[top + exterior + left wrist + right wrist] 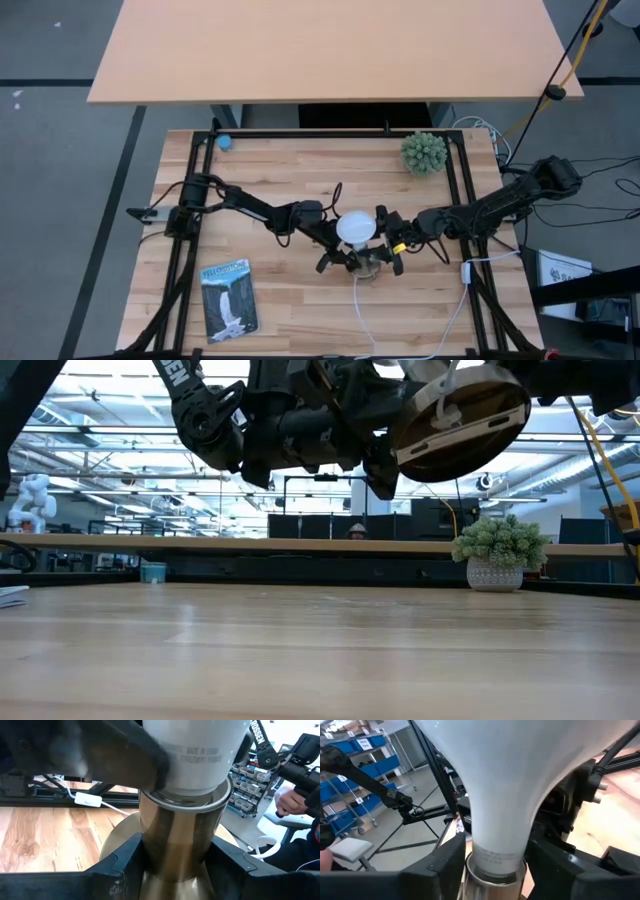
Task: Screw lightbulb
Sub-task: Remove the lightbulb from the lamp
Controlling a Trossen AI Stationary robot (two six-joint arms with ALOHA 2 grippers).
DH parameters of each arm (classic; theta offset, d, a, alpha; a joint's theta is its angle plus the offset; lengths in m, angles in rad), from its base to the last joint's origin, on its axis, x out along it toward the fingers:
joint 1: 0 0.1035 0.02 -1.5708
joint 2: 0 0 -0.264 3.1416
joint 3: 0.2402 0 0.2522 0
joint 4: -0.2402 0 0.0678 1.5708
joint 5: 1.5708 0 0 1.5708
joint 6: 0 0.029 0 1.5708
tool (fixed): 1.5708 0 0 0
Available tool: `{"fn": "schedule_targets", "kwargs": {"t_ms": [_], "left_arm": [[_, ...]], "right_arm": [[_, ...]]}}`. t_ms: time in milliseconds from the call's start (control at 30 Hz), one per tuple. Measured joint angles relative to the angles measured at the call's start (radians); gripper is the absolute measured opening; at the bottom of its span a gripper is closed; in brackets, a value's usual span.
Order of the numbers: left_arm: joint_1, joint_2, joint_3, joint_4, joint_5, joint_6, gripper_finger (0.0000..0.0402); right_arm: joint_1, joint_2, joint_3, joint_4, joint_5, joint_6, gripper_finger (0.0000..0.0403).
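Observation:
The white frosted lightbulb (355, 228) sits with its pale neck (200, 755) in the brass tube of the round metal socket (372, 262). Both are held up off the wooden table (290, 170). In the low view the socket's disc (460, 415) hangs tilted well above the tabletop. My left gripper (177, 870) comes in from the table's left and is shut on the socket's tube. My right gripper (495, 865) comes in from the table's right and is closing on the bulb's neck. A white cord (362, 310) runs from the socket toward the near edge. My left gripper pinches the socket's brass tube (175, 835) between its two fingers (125, 865), below the bulb's neck and across the tube. The socket is lifted clear of the table and tilted. My right gripper has its two fingers (445, 862) on either side of the bulb's neck (495, 850), just above the socket's rim. One of its fingers (125, 755) lies against the neck in the left wrist view. The dome stands clear of the fingers, and the bulb rests in the socket.
A green spiky ball in a pot (424, 152) stands at the far right. A booklet (229, 298) lies at the near left and a small blue thing (224, 142) at the far left. The cord's switch (467, 270) lies at the right. A person's hand (287, 802) shows beyond the table.

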Motion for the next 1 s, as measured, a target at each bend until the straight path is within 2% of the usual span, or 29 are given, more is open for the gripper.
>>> {"fn": "schedule_targets", "kwargs": {"t_ms": [200, 433, 600, 767, 1000], "left_arm": [[0.000, 0.000, 0.000, -0.021, 0.002, 0.006, 0.0177], [-0.003, 0.000, 0.000, -0.024, -0.045, 0.006, 0.0177], [-0.003, 0.000, 0.000, -0.076, -0.114, 0.008, 0.0177], [-0.003, -0.003, 0.000, -0.157, -0.239, 0.008, 0.0177], [-0.004, -0.002, 0.000, -0.255, -0.529, -0.049, 0.0177]], "right_arm": [[0.000, 0.000, 0.000, -0.007, -0.004, 0.007, 0.0147], [0.002, 0.000, 0.000, -0.009, 0.013, 0.017, 0.0157], [0.002, -0.001, 0.000, -0.069, 0.055, 0.029, 0.0133], [0.005, -0.001, -0.002, -0.121, 0.136, 0.026, 0.0131], [0.018, -0.004, -0.001, -0.279, 0.353, 0.079, 0.0136]]}}
